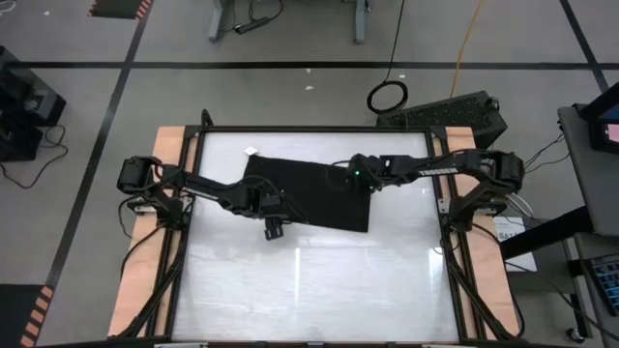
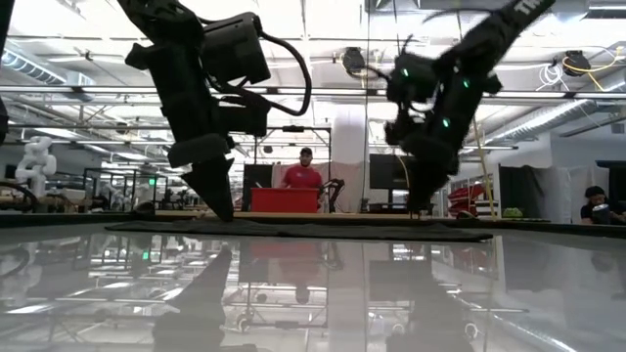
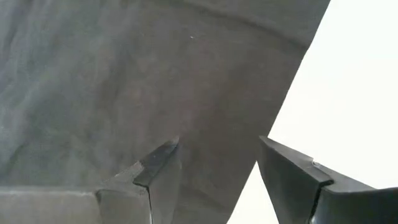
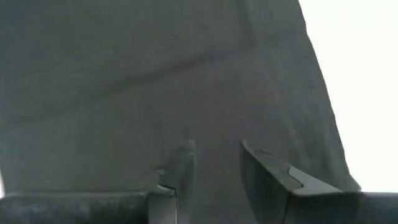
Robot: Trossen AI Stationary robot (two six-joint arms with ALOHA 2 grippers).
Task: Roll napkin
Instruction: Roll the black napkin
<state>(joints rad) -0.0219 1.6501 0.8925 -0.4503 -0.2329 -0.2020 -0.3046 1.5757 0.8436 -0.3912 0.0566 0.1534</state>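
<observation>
Glossy white table (image 1: 319,280), framed in black with bare wood strips at its two sides. On its far half, flat and spread, the black napkin (image 1: 314,191), slightly skewed to the table's edges; small white tag (image 1: 251,151) just off its far left corner. In the low view, napkin (image 2: 293,231) seen only as a thin dark band across the tabletop.

Reached in from the left side, the left arm (image 1: 208,190), its left gripper (image 1: 274,228) at the napkin's near edge, toward the left corner. Fingers parted wide in the left wrist view (image 3: 214,180), one finger (image 3: 155,165) over the cloth (image 3: 124,81), the other over bare table past the cloth's edge; nothing held between them.

Reached in from the right side, the right arm (image 1: 455,169), its right gripper (image 1: 343,174) over the napkin's far right part. Fingers parted narrowly in the right wrist view (image 4: 217,171), both above the dark fabric (image 4: 155,74), nothing pinched between them.

Both grippers shown pointing down toward the cloth in the low view, left (image 2: 217,200) and right (image 2: 421,200); contact with the fabric could not be told.
</observation>
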